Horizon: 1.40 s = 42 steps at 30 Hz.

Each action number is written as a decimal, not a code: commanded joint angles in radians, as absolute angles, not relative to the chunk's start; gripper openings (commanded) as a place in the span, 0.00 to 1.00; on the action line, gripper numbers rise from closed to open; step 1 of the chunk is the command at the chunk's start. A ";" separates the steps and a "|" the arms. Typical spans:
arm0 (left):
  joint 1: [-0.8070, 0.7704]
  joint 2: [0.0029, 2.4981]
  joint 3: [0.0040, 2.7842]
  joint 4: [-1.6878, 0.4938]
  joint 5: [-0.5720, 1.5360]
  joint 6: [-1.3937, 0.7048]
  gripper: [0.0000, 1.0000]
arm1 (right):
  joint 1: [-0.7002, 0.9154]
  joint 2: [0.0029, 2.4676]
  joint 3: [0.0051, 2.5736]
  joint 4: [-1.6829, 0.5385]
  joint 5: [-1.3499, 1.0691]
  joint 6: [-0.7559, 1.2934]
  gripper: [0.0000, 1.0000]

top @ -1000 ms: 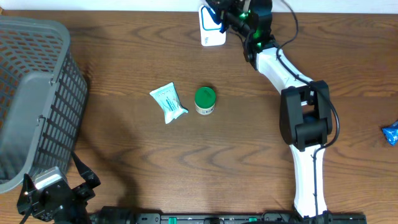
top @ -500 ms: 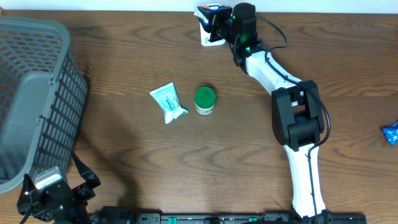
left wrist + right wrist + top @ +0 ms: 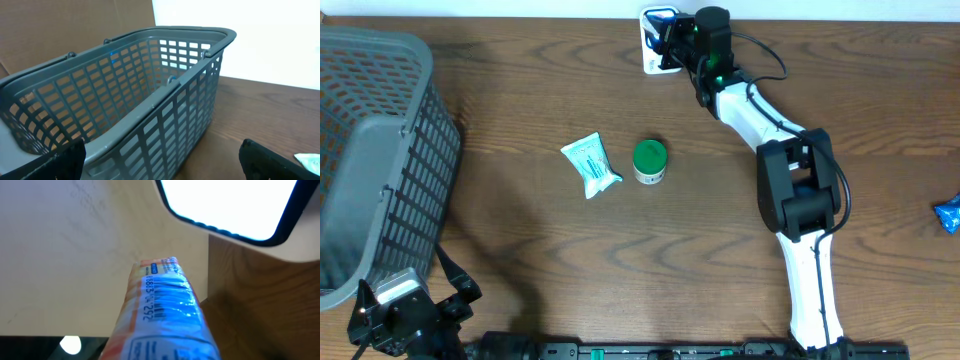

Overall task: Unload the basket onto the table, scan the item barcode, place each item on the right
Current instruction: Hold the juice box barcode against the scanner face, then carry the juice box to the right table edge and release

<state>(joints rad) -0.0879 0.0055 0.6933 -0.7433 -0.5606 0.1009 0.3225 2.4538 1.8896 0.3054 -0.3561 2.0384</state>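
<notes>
At the far edge of the table point(image 3: 550, 260), my right gripper point(image 3: 670, 30) pinches the orange packet point(image 3: 160, 305), its barcode point(image 3: 166, 297) showing, close to the white scanner point(image 3: 235, 210). Pickup and carry look done; only the read itself seems left. My left gripper point(image 3: 160, 165) hangs spread by the basket point(image 3: 150, 100).

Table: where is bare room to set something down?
Bare wood lies between the basket and the white packet, in front of the green jar, and between the right arm and the blue bag. Crowded around the scanner, where the right hand holds a wrapped pack.
</notes>
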 commanded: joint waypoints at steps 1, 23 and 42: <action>-0.091 0.004 0.690 -0.789 -0.574 0.092 0.98 | 0.324 2.513 1.911 0.349 -0.323 2.050 0.01; -0.091 0.004 0.690 -0.814 -0.574 0.092 0.98 | 0.360 2.553 1.926 0.479 -0.451 2.050 0.01; -0.091 0.004 0.690 -0.684 -0.489 0.091 0.98 | 0.221 2.428 1.956 0.633 -0.856 1.649 0.02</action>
<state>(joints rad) -0.0879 0.0055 0.6918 -0.7712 -0.5529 0.1001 0.2634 2.5256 1.9350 0.6907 -0.8162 1.8900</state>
